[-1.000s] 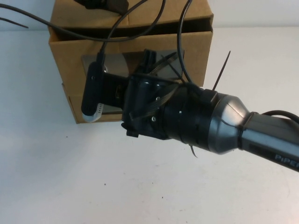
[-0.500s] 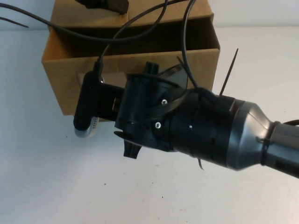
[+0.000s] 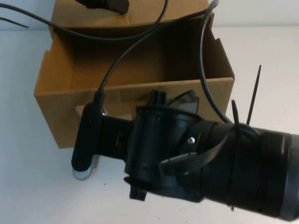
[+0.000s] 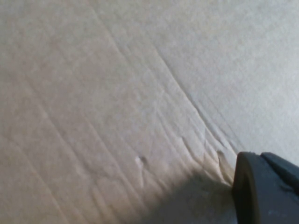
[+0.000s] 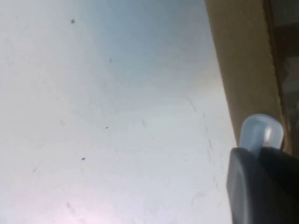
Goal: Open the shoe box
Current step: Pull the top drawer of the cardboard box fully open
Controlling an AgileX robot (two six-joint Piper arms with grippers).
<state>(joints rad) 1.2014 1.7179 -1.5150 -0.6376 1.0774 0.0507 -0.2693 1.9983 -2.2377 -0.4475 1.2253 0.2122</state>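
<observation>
Because the two dark fingers of the right gripper point(image 5: 260, 144) sit pressed together under a clear rounded fingertip point(image 5: 261, 130), it reads as closed. Whether anything is pinched between them cannot be told, as the arm's own wrist covers that spot in the high view. The tip lies just beside the brown cardboard of the shoe box point(image 3: 56, 112), low at its near front wall, with bare white table point(image 3: 37, 191) beneath. A grey patch point(image 3: 185, 99) shows on that front wall just past the wrist. Outward from there, the box is a hinged-lid kind: the lid is being swung up and over toward the robot, and its brown inside, showing nothing in it, is open to view from above. The left gripper point(image 4: 266, 186) is at the far side, close against plain creased cardboard, seemingly steadying the box; whether it is open or closed does not show. Black cables point(image 3: 119, 58) trail across the box's opening. By my judgement the task is mostly done, since the inside is already exposed. What may be left is only to swing the lid further over toward the near side, and then letting go of the front wall.
</observation>
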